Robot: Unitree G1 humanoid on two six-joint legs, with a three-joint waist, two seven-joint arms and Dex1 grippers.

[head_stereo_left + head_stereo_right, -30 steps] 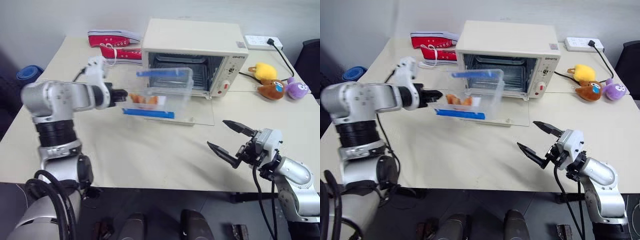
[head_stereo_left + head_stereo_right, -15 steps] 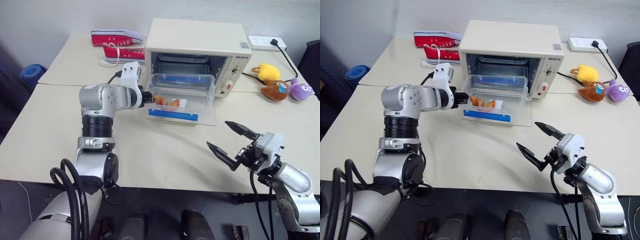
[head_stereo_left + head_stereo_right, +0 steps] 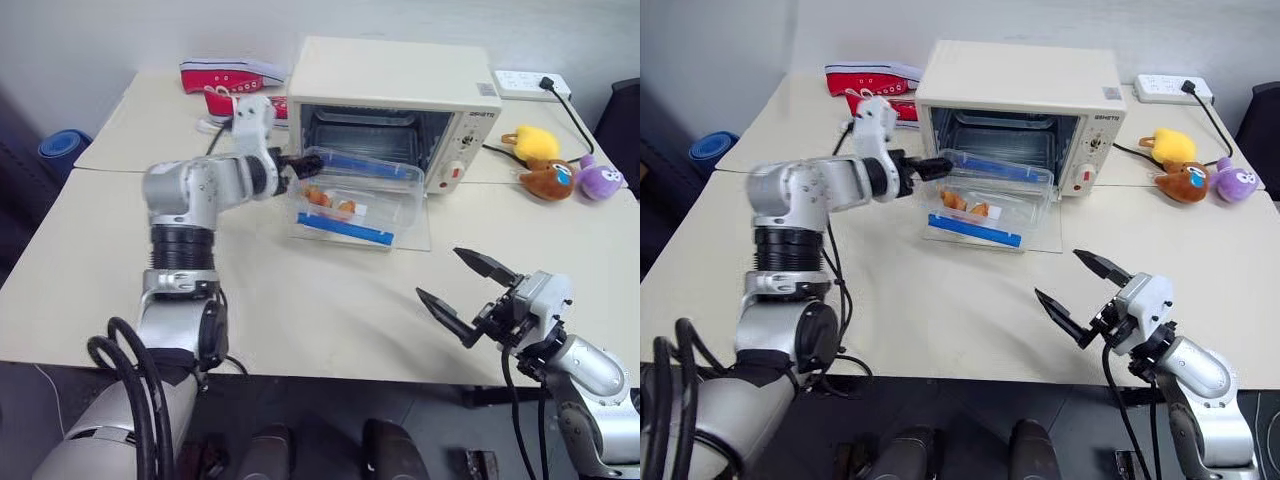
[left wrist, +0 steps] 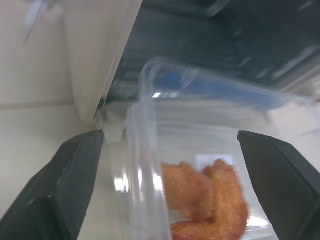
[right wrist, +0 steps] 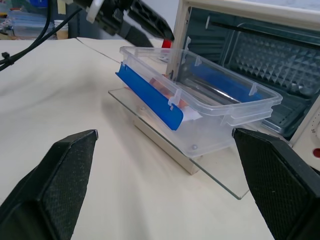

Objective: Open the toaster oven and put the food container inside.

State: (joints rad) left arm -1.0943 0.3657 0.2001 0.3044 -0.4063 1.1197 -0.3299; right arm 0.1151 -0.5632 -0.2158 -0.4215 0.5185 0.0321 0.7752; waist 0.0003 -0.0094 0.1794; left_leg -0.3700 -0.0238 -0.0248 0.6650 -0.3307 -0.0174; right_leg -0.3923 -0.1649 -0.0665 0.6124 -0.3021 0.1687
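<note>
Tabletop (image 3: 300, 300) with oven (image 3: 390, 110) open, container (image 3: 355, 198) resting on door (image 3: 415, 232). Left gripper (image 3: 940, 165) spread beside container; right gripper (image 3: 465, 288) spread, idle. Push container level onto rack.

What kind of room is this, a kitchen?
Probably not a kitchen: more likely a lab or office. The toaster oven sits on a plain table beside red sneakers, plush toys and a power strip.

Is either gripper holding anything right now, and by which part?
Nothing is held. The left gripper stands open around the container's near end; the right gripper is open over bare table.
</note>
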